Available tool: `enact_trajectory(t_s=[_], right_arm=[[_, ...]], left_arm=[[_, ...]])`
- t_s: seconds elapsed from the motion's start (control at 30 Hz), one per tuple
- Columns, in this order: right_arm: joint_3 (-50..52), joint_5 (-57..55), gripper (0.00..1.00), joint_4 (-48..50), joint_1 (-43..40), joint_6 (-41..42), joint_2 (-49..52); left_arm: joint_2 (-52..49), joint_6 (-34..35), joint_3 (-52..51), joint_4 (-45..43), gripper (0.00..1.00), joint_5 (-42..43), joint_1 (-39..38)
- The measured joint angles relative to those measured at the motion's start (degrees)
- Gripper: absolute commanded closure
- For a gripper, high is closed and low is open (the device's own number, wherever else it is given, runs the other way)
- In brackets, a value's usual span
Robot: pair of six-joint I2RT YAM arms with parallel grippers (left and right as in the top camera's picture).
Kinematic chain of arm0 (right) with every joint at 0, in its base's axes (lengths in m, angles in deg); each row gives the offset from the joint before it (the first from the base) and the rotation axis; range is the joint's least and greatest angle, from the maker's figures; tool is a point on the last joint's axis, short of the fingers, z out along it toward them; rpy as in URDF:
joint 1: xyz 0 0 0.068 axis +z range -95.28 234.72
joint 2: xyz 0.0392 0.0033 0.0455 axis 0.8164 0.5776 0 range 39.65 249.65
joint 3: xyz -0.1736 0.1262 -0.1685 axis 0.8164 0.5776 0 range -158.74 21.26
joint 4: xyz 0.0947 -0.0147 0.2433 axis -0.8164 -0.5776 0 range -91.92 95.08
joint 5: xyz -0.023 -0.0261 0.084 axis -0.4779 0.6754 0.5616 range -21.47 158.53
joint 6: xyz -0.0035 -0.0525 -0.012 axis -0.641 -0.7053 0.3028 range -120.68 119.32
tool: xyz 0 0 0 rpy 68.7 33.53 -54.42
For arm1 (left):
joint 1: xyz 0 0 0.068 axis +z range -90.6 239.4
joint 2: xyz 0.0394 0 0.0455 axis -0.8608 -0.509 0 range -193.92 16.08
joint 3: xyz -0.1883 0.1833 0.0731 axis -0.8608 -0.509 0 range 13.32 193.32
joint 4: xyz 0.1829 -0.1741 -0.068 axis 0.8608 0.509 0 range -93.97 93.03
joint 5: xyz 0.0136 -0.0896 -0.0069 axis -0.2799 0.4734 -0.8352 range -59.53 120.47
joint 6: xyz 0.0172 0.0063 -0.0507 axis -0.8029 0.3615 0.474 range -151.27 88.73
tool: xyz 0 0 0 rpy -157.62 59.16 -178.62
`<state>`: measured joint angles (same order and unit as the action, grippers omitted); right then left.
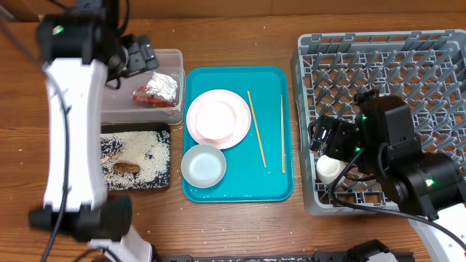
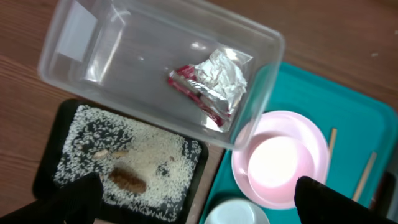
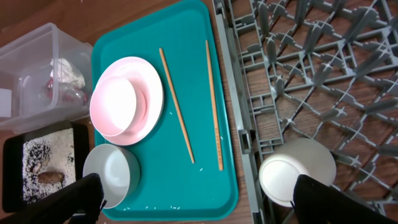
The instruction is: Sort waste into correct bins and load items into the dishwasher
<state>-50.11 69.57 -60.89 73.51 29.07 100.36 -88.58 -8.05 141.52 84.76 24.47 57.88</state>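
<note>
Sitting in a corner of the large square grey plastic dish rack [image 1: 437, 51], beside the teal serving tray [image 1: 273, 182], the small white cup [image 1: 330, 168] is ungripped. Left end effector [image 2: 199, 196] and right end effector [image 3: 199, 193]: fingers apart, empty.

- Teal serving tray [image 1: 237, 185]; pink plate [image 1: 218, 118] looks paler, perhaps white, at centre.
- Grey lattice dish rack [image 1: 415, 58].
- Black tray [image 1: 108, 149], white-and-brown grainy scraps [image 1: 142, 149].
- Red-and-white wrapper [image 2: 198, 94].

cup [image 3: 297, 180] in rack [image 3: 244, 140], chopsticks [image 3: 176, 106] on tray [image 3: 161, 186]
</note>
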Motion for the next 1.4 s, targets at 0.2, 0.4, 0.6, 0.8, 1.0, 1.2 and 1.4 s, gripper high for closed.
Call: enact_trajectory(t_s=[0.2, 0.4, 0.6, 0.8, 1.0, 1.2, 1.4], right_arm=[[0.0, 0.0, 0.00, 1.7, 0.0, -0.9, 0.0], [0.0, -0.2, 0.00, 2.3, 0.0, -1.7, 0.0], [0.0, -0.2, 0.00, 2.3, 0.0, -2.0, 0.0], [0.0, -0.3, 0.00, 2.3, 0.0, -2.0, 0.0], [0.0, -0.4, 0.00, 2.3, 0.0, -2.0, 0.0], [0.0, -0.4, 0.00, 2.3, 0.0, -2.2, 0.0], [0.0, -0.5, 0.00, 2.3, 0.0, -2.1, 0.0]], left_arm=[[10.0, -2.4, 1.6, 7.1, 0.07, 2.9, -0.1], [13.4, -6.9, 1.5, 8.0, 0.00, 5.1, -6.9], [18.1, -7.8, 1.4, 8.0, 0.00, 5.6, -16.8], [20.8, -8.4, 1.4, 8.0, 0.00, 8.4, -19.9], [19.8, -8.5, 1.4, 8.0, 0.00, 9.4, -19.9], [19.4, -9.2, 1.4, 8.0, 0.00, 8.3, -19.9], [21.6, -16.0, -0.7, -2.6, 0.00, 5.0, -19.9]])
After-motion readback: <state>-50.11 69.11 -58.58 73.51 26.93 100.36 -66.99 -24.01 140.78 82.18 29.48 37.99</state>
